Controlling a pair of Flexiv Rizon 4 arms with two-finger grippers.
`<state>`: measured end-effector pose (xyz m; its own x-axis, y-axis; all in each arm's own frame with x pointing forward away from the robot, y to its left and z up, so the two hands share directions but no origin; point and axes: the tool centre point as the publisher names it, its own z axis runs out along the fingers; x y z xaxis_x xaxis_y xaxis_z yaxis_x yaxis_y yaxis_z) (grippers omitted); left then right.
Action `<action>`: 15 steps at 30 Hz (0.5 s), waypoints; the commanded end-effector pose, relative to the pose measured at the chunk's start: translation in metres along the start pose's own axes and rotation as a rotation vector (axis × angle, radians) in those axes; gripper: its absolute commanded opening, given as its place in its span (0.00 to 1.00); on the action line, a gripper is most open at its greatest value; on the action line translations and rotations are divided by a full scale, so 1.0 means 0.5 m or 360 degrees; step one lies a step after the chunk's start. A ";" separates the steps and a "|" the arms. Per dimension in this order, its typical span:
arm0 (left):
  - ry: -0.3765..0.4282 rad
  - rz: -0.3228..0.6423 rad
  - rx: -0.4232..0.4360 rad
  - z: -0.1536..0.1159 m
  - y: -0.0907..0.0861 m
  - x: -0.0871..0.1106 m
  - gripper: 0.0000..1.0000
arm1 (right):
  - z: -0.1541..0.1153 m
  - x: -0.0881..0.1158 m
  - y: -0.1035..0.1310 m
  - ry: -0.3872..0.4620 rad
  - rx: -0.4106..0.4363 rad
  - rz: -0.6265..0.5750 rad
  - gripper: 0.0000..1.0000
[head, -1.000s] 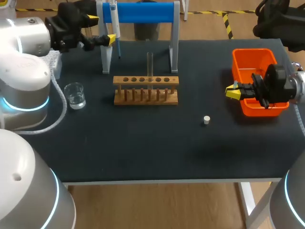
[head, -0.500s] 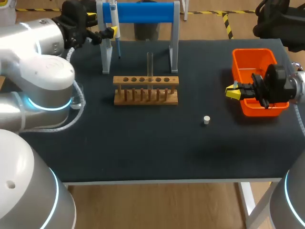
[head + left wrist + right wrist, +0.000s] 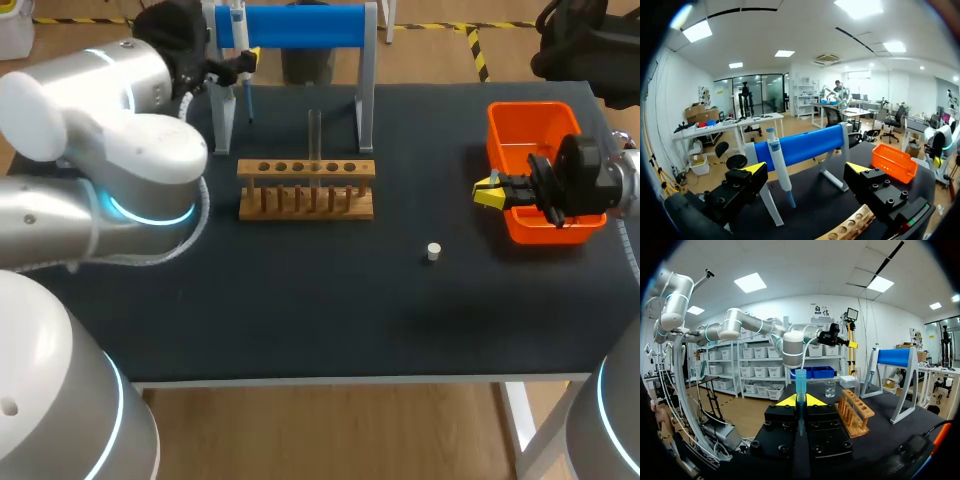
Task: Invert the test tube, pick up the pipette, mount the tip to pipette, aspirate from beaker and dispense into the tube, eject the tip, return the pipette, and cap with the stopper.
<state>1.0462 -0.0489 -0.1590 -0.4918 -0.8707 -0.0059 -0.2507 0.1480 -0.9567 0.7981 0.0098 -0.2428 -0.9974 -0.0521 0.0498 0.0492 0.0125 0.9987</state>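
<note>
I read no legible text, label, number or sign on the table (image 3: 300, 320) or on anything standing on it.
</note>
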 end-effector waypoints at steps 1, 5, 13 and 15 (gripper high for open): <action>-0.0256 -0.0037 -0.0027 0.031 -0.002 0.005 1.00 | -0.001 0.002 0.001 -0.0001 0.0002 -0.0001 0.00; -0.0349 -0.0072 -0.0049 0.046 0.001 0.000 1.00 | -0.001 0.002 0.001 -0.0001 0.0002 -0.0001 0.00; -0.0581 -0.0110 -0.0118 0.082 0.005 -0.008 1.00 | -0.001 0.002 0.001 -0.0001 0.0002 -0.0001 0.00; -0.0623 -0.0126 -0.0120 0.089 0.005 -0.010 1.00 | -0.001 0.002 0.001 -0.0001 0.0002 -0.0001 0.00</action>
<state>1.0782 -0.0565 -0.1757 -0.3339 -0.9423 0.0222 -0.3263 0.0934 -0.9406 0.7981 0.0098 -0.2427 -0.9974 -0.0520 0.0498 0.0492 0.0125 0.9987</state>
